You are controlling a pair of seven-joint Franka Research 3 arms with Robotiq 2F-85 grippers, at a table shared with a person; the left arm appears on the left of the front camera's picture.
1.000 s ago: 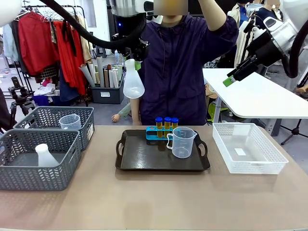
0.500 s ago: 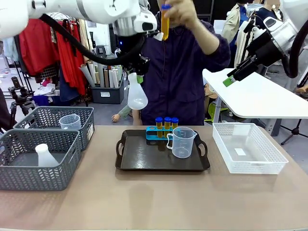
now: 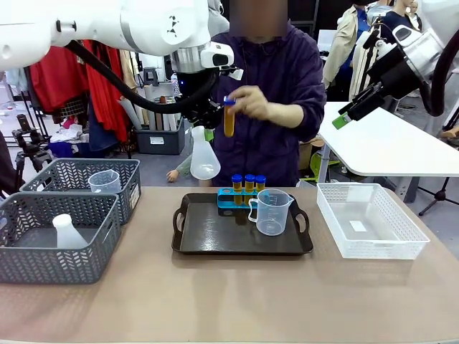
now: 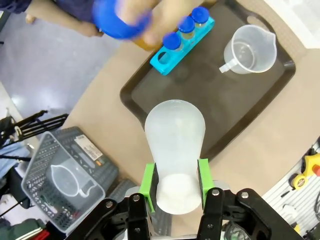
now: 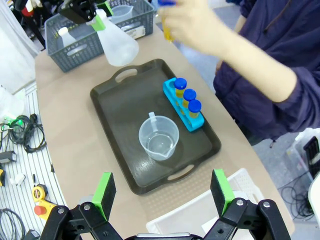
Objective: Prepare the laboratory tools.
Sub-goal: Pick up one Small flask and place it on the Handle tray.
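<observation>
The table (image 3: 229,301) carried a dark tray (image 3: 215,236) at its middle, two grey baskets (image 3: 57,240) on the robot's left and a white basket (image 3: 369,222) on its right. On the tray stood a clear beaker (image 3: 270,211), and just behind it a small blue rack (image 3: 228,199) holding three blue-capped tubes (image 3: 249,182) of yellow liquid. The near grey basket held a second white flask (image 3: 68,233); the far one held another clear beaker (image 3: 105,181).

The left gripper (image 4: 175,187) hung above the tray's far left corner, its green pads (image 4: 148,180) clamped on the neck of a white flask (image 3: 204,158), which pointed base-down. Beside it, the person's hand (image 3: 251,100) held a fourth tube (image 3: 229,118) upright in the air, above the rack. The right gripper (image 5: 162,192) was high over the table's right side, jaws spread wide with nothing between them.
</observation>
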